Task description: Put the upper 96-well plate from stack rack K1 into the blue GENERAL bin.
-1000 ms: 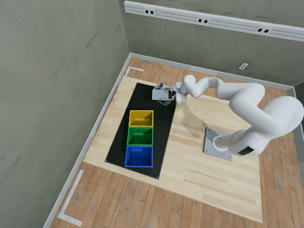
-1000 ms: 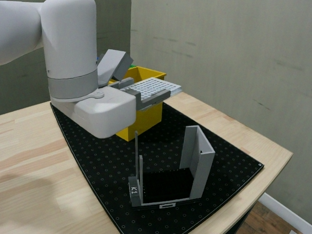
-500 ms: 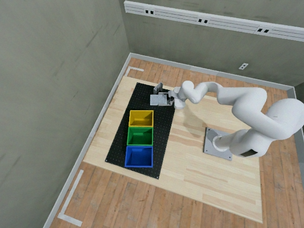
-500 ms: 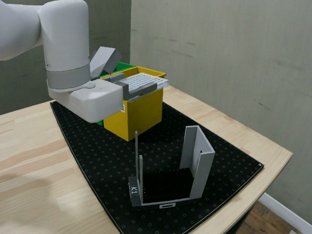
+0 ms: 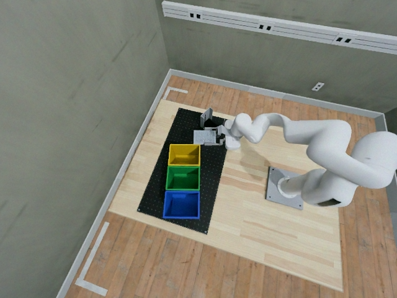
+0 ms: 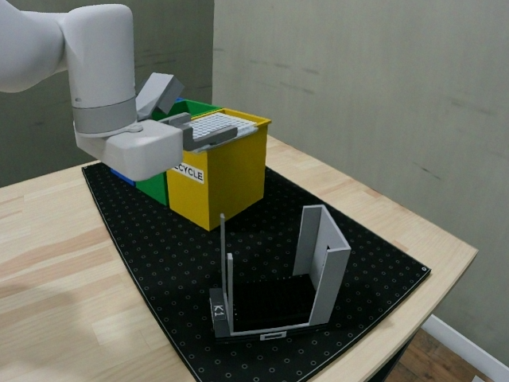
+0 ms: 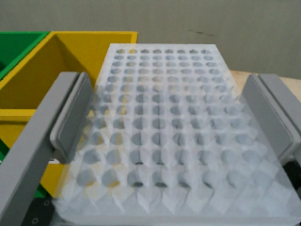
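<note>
Plate [image 5: 203, 136] [image 6: 223, 122] [image 7: 159, 127] gripped in level tool [image 5: 205, 136] [image 6: 212, 124] [image 7: 169, 110]

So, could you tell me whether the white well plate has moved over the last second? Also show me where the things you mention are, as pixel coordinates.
Yes. In the top view, the plate [image 5: 204, 136] [image 6: 223, 123] [image 7: 160, 118] has come closer to the yellow bin [image 5: 184, 146] [image 6: 236, 181] [image 7: 94, 40].
</note>
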You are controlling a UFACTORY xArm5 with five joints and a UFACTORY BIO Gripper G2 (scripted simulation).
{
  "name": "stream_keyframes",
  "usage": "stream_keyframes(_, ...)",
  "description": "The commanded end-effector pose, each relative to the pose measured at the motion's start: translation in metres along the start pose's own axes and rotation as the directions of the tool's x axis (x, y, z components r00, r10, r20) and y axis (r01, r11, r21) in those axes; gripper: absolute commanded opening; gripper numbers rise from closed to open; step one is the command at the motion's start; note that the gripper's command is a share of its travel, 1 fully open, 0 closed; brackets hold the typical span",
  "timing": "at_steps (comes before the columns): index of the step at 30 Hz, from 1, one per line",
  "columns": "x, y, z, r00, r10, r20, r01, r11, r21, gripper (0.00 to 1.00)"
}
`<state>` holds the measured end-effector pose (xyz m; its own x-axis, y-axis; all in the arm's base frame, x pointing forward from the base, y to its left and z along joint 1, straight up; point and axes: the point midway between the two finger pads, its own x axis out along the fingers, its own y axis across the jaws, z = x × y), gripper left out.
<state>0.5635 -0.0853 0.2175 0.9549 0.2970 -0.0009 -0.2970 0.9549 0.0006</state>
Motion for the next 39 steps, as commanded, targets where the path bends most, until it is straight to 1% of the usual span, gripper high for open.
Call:
stream_keyframes(1,0.003,0.009,0.001,1.000,-0.001,0.001,0.001,1.000,-0.004,0.00)
stream_keyframes(16,0.019,0.056,-0.001,1.000,-0.001,0.001,0.001,1.000,-0.004,0.00)
stream_keyframes(18,0.019,0.056,-0.001,1.000,-0.001,0.001,0.001,1.000,-0.004,0.00)
stream_keyframes(33,0.034,0.104,-0.003,1.000,-0.001,0.001,0.001,1.000,-0.003,0.00)
stream_keyframes(35,0.034,0.104,-0.003,1.000,-0.001,0.001,0.001,1.000,-0.003,0.00)
stream_keyframes(39,0.038,0.117,-0.003,1.000,-0.001,0.001,0.001,1.000,-0.003,0.00)
